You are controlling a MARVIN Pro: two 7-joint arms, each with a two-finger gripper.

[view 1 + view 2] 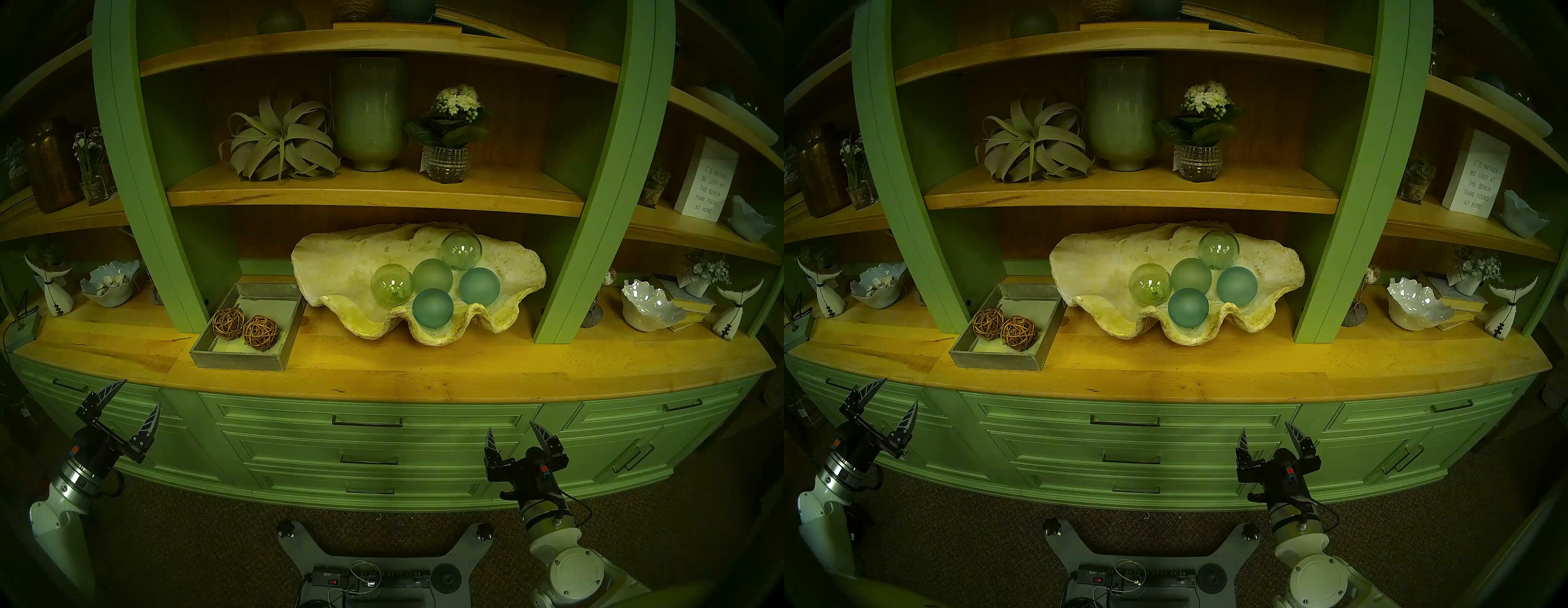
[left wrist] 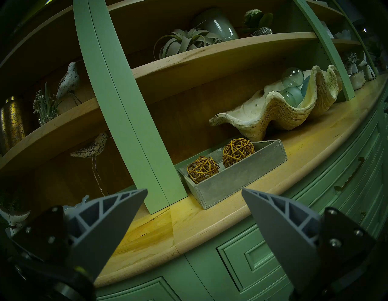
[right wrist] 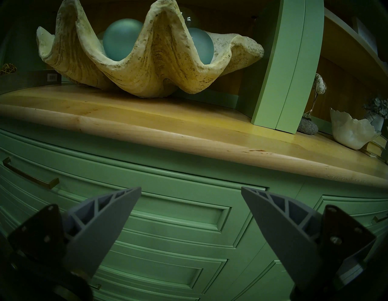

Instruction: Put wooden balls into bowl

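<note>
I see two brown woven rattan balls (image 1: 245, 328) touching, in shallow grey rectangular tray (image 1: 237, 361) | big cream clam-shell bowl (image 1: 339, 271) just right of tray, holding five green-blue glass spheres (image 1: 432, 308) | my left gripper (image 1: 138, 392) spread wide, empty | my right gripper (image 1: 511, 429) spread wide, empty, both in front of counter edge

Two arms are seen, each cased in glossy white shells with a ribbed silver metal cuff at the wrist. Past the cuff, a black block with a small red-orange mark is fitted. The left gripper (image 1: 136, 395) and right gripper (image 1: 511, 426) are both built with grey pointed fingers (image 2: 109, 222), ribbed like little trusses and bolted to black plates with silver screws. A thin black cable is looped at the right wrist's 3 o'clock side.
</note>
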